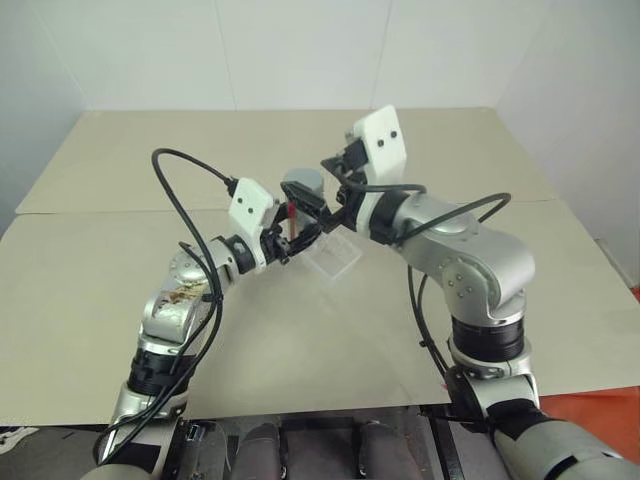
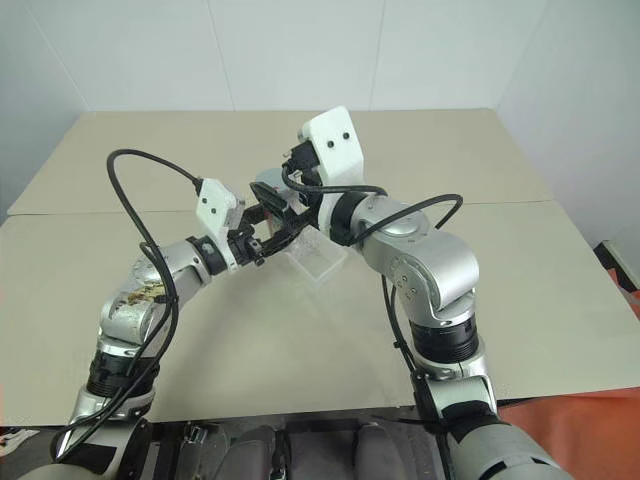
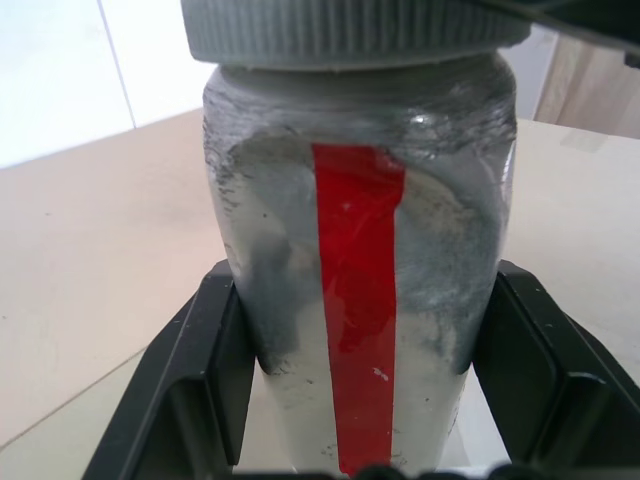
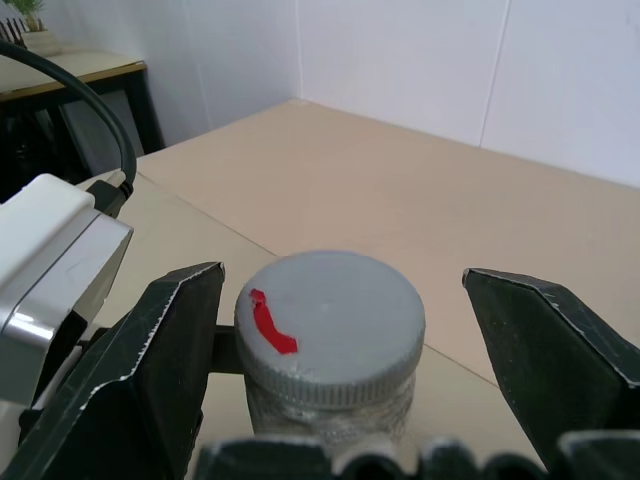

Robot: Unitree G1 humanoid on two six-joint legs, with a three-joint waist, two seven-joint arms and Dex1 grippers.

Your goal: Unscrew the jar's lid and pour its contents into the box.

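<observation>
The silver-grey jar (image 3: 360,300) with a vertical red stripe stands upright above the table, and my left gripper (image 3: 365,420) is shut on its lower body, one black finger (image 3: 200,370) on each side. The ribbed grey lid (image 4: 330,320) sits on the jar with a red mark on its top. My right gripper (image 4: 345,340) is open, its fingers (image 4: 150,370) standing on either side of the lid with gaps between. The clear box (image 1: 333,255) rests on the table just below and to the right of the jar (image 1: 291,222). The contents are hidden inside the jar.
A wide beige table (image 1: 300,330) spreads around the box, with a seam across it and white walls behind. Black cables loop from both arms near the grippers. The white housing of the left wrist (image 4: 50,270) is close beside the right gripper's finger.
</observation>
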